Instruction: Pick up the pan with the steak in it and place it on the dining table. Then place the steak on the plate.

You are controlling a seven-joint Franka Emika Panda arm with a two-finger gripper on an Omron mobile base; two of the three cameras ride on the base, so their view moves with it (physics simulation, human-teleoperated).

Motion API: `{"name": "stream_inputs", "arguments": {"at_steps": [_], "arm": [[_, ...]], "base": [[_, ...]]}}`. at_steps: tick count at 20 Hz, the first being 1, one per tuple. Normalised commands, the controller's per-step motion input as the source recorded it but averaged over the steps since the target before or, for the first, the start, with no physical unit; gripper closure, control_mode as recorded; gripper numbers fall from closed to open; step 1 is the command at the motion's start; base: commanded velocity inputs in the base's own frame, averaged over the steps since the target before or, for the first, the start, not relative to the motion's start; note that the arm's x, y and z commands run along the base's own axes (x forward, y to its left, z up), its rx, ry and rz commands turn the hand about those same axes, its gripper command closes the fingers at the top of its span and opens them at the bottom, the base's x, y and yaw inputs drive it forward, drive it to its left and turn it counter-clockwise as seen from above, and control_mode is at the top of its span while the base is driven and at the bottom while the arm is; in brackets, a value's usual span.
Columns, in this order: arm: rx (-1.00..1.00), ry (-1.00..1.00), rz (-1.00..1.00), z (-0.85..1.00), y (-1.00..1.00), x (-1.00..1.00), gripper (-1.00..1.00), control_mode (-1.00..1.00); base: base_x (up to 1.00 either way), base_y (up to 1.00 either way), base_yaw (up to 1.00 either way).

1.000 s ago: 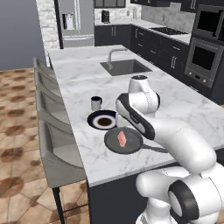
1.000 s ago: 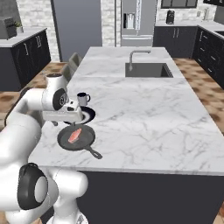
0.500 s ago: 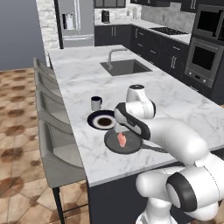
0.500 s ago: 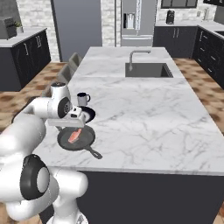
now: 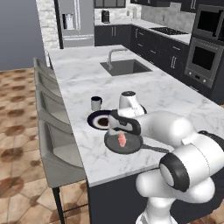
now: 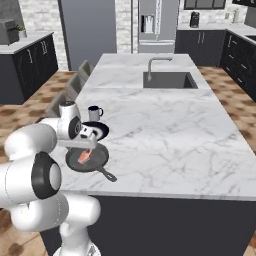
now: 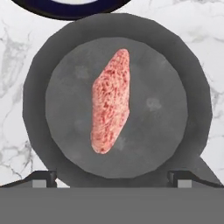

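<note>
The dark pan rests on the dining table near its front edge, its handle pointing toward the robot. The pinkish steak lies in the pan's middle. Touching the pan's far side is the black-rimmed plate. My gripper hangs open just above the pan, pointing down at the steak, with a fingertip showing at either side and nothing between them.
A small dark mug stands just beyond the plate. The sink and faucet sit farther along the island. Grey stools line the left side. The marble to the right of the pan is bare.
The hand has come down and swung over the pan, so it now hovers close above the steak. Pan, steak and plate have stayed put.
</note>
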Motion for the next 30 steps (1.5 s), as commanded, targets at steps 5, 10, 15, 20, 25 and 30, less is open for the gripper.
{"name": "stream_inputs", "arguments": {"at_steps": [5, 10, 15, 20, 25, 30], "arm": [[0.00, -0.02, -0.02, -0.18, 0.09, 0.16, -1.00, -1.00], [0.00, 0.00, 0.00, -0.02, 0.00, 0.02, -1.00, -1.00], [0.00, 0.00, 0.00, -0.22, 0.00, 0.22, -1.00, -1.00], [-0.01, -0.05, 0.00, -0.28, 0.00, 0.12, -1.00, -1.00], [0.00, -0.04, 0.00, -0.15, 0.00, 0.03, -1.00, -1.00], [0.00, -0.01, 0.00, -0.05, 0.00, 0.00, -1.00, -1.00]], "base": [[0.00, 0.00, 0.00], [0.00, 0.00, 0.00], [0.00, 0.00, 0.00], [0.00, 0.00, 0.00], [0.00, 0.00, 0.00], [0.00, 0.00, 0.00]]}}
